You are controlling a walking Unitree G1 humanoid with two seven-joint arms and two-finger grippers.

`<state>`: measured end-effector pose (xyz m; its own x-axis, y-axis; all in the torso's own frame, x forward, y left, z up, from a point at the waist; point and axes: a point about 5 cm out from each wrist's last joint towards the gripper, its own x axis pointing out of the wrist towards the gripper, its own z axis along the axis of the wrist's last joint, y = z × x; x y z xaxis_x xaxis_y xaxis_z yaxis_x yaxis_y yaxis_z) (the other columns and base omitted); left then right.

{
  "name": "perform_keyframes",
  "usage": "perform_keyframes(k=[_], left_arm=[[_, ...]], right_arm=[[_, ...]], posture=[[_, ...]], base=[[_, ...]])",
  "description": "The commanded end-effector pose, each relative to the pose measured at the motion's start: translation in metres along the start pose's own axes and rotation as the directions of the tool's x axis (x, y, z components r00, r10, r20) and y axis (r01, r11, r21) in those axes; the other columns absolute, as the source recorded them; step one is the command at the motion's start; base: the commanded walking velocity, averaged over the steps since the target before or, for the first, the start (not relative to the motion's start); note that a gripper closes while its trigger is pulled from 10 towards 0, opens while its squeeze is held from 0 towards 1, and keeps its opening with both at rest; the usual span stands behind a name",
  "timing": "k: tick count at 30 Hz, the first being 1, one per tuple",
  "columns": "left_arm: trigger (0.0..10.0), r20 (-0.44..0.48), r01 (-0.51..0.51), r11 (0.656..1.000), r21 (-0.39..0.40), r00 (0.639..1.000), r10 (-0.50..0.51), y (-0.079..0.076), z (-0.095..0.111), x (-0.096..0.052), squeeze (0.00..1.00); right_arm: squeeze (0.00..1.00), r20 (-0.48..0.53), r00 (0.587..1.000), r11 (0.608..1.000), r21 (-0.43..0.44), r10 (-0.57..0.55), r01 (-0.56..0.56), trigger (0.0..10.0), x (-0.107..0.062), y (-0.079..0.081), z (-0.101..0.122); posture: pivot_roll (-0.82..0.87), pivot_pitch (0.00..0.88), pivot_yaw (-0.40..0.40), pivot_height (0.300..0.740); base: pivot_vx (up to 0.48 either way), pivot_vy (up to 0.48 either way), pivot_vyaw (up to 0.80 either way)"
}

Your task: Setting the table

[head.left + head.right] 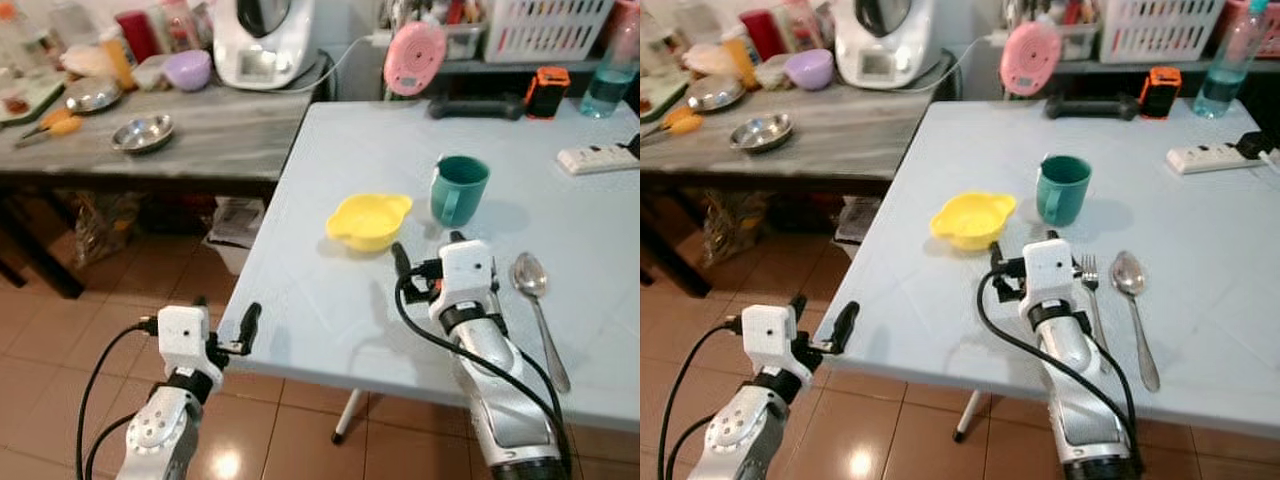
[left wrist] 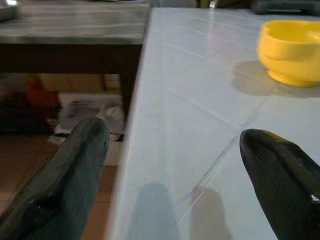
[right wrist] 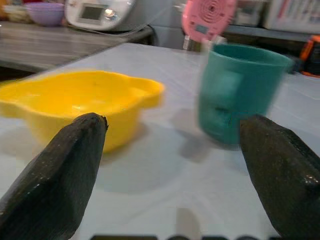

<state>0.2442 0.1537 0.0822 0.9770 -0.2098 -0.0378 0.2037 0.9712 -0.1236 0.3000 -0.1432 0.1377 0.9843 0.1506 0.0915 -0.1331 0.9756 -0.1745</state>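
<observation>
**A:** So we're standing at the pale blue table point(image 1: 330, 320), which is taking up most of the view, with the grey wooden table point(image 1: 220, 140) sitting off to our left. We're looking at the setting so far: teal mug point(image 1: 1062, 189) near the middle, yellow bowl point(image 1: 971, 220) just beside it on its left, then a spoon point(image 1: 1133, 300) and a fork point(image 1: 1092, 290) lying side by side nearer our edge, on the right.

**B:** Yep. And we're hovering the right gripper point(image 3: 170, 150) low over the table just short of the bowl and mug, fingers spread wide, nothing in them. The left gripper point(image 2: 175, 165) is sitting at the table's near-left corner, also spread and empty.

**A:** I'm guessing we're lining up on the bowl or mug to shift it into place?

**B:** Looks that way to me. If we're going for the bowl, we're wanting one finger over the rim and one outside, coming in slow, since light plastic probably skates on that smooth top. We're also watching the wrist, because the fork is lying right beside it and could get swept.
</observation>
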Motion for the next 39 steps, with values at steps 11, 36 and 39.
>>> perform_keyframes(k=[11,36,39], left_arm=[[10.0,-0.043,0.21,0.977,0.022,0.977,-0.209,-0.016,-0.001,-0.003,0.0],[10.0,-0.077,0.314,0.948,-0.054,0.945,-0.317,-0.023,-0.003,-0.011,0.0],[10.0,-0.068,0.326,0.943,-0.067,0.941,-0.331,-0.024,-0.002,-0.011,0.0]], right_arm=[[0.0,0.024,0.983,0.979,-0.101,0.181,-0.178,10.0,0.008,0.013,0.009],[0.0,-0.182,0.888,0.867,-0.205,0.422,-0.454,10.0,0.051,-0.003,0.019],[0.0,-0.192,0.883,0.854,-0.234,0.428,-0.465,10.0,0.057,-0.007,0.023]], posture=[[-0.16,0.085,0.1,0.74],[-0.14,0.103,0.105,0.74],[-0.14,0.106,0.105,0.74]], base=[[0.0,0.0,0.0],[0.0,0.0,0.0],[0.0,0.0,0.0]])
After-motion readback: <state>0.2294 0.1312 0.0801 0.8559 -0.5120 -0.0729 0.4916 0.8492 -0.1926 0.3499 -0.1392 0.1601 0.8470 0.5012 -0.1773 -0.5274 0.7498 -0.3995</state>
